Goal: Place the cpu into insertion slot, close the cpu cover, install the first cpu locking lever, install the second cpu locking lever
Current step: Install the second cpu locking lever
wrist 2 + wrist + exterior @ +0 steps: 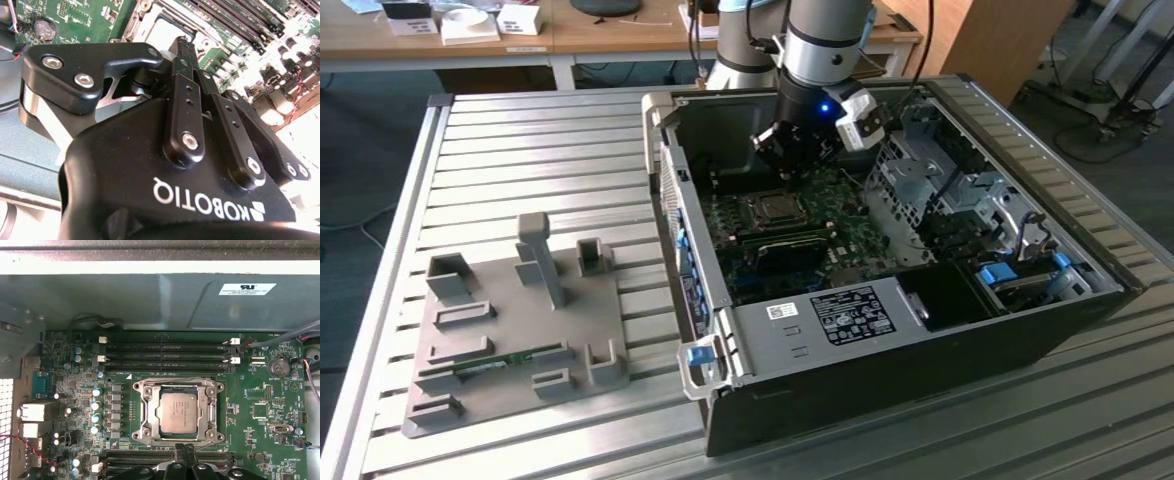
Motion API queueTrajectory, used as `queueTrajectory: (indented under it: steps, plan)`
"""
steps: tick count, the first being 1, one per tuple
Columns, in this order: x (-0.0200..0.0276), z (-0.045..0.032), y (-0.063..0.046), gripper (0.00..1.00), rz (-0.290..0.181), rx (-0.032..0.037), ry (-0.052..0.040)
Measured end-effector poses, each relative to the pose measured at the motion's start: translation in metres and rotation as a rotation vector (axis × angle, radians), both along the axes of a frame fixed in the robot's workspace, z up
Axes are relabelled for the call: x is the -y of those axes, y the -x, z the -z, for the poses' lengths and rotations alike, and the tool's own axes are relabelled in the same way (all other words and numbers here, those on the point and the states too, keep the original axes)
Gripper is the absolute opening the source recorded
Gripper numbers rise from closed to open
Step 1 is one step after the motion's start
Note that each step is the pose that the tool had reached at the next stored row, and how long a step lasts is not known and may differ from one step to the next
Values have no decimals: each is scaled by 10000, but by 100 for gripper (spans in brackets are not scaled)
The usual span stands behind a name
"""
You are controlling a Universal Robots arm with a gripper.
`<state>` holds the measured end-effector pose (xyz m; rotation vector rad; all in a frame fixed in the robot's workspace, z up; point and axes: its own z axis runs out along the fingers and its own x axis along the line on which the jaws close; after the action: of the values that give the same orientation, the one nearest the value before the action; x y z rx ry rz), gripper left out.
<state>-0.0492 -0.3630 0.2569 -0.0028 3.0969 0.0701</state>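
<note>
It was a robotics lab or workshop. An opened computer case (894,290) sat on a slatted aluminium table (520,150) beside a grey fixture board (514,320), with wooden benches (587,30) and cables behind.

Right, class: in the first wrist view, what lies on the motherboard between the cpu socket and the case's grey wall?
Four long black memory slots lie side by side between the cpu in its socket and the grey wall.

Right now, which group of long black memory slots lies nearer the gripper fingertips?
The group beside the gripper, at the socket edge where its fingertips poke in. The other memory slots lie beyond the cpu, toward the case wall.
</note>
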Motion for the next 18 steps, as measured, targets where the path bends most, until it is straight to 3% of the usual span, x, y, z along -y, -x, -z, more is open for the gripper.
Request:
queueTrajectory:
  steps: [9,18]
  plan:
    - [2,0,3,10,0,2,0]
    - [50,9,44,10,0,14,-1]
